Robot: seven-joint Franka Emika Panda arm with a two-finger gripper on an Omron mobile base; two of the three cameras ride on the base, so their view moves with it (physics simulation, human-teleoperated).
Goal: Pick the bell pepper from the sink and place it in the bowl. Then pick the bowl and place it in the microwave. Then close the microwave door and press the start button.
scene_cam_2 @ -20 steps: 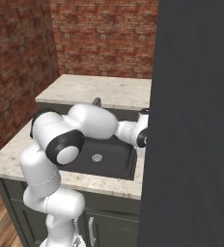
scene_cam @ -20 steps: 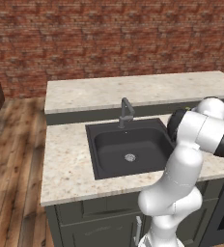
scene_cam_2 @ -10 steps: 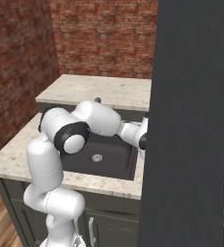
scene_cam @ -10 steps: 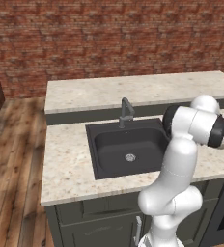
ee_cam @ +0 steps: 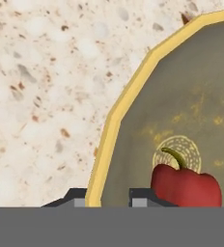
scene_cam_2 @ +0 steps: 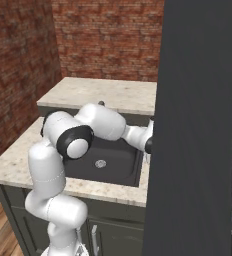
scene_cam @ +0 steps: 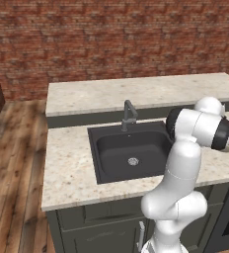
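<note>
**Claw straddles the bowl rim, pepper inside the bowl**

Your two-finger claw (ee_cam: 109,198) sits right at the yellow rim of the round olive-tan bowl (ee_cam: 115,120). One dark fingertip (ee_cam: 74,197) is outside the rim over the counter and the other is inside it, with the rim passing between them. Whether they pinch the rim or only stand astride it, you cannot tell.

Just beside the inner fingertip, the small shiny red bell pepper (ee_cam: 186,185) rests on the bowl's yellowish-green floor, its green stem curling away from the claw.

Beyond the outer fingertip spreads the speckled beige stone counter (ee_cam: 46,96).

From the left base view, the dark grey-black rectangular sink (scene_cam: 131,150) lies well off to the arm's left, its round silver drain (scene_cam: 133,161) showing and the grey angular faucet (scene_cam: 129,115) behind it.
</note>
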